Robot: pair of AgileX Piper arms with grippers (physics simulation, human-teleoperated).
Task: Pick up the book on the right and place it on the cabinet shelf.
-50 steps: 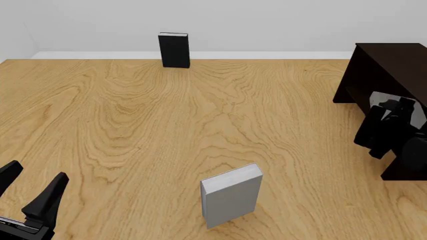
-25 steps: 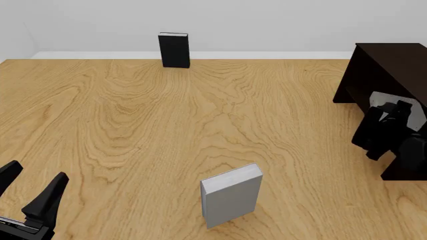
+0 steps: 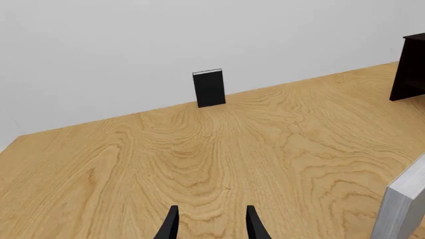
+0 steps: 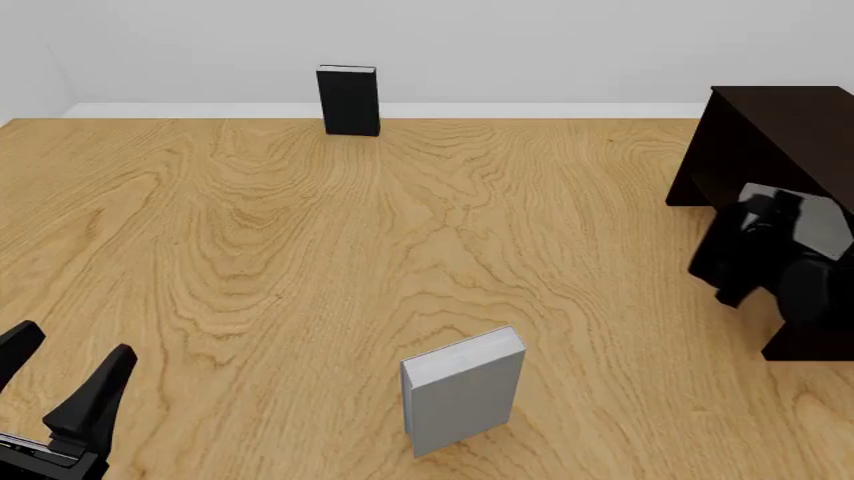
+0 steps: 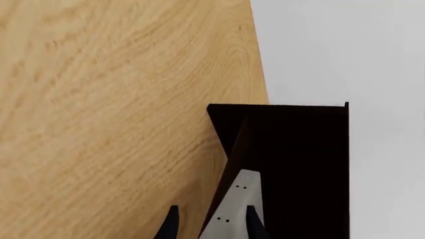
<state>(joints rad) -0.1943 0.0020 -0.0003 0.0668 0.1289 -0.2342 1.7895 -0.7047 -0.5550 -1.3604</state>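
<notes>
**A:** What do we have in front of us, starting with the biggest things?

**B:** A wide wooden counter [image 4: 267, 260] fills the front view. At its right edge stands the dark cabinet [image 4: 781, 125]. The right arm is close against it, and a light-grey book [image 4: 801, 215] shows in the cabinet's opening by the right end effector [image 4: 767, 225]. In the right wrist view the grey book [image 5: 240, 209] lies between the two fingertips, against the dark cabinet shelf [image 5: 292, 164]. We cannot tell whether the fingers press on it or have let go.

**A:** And the rest?

**B:** A second grey book [image 4: 463, 390] stands upright near the front middle of the counter. A black book [image 4: 348, 100] stands far off by the back wall. The left end effector [image 4: 60, 385] hangs at the near left corner, its fingers spread wide and holding nothing, well apart from every book.

**A:** Which step are we at?

**B:** We judge the placing step, near its end: the book is already at the shelf. The next move calls for checking that it rests steady, parting the fingers if they grip, then drawing the right arm straight out without dragging the book along.
</notes>
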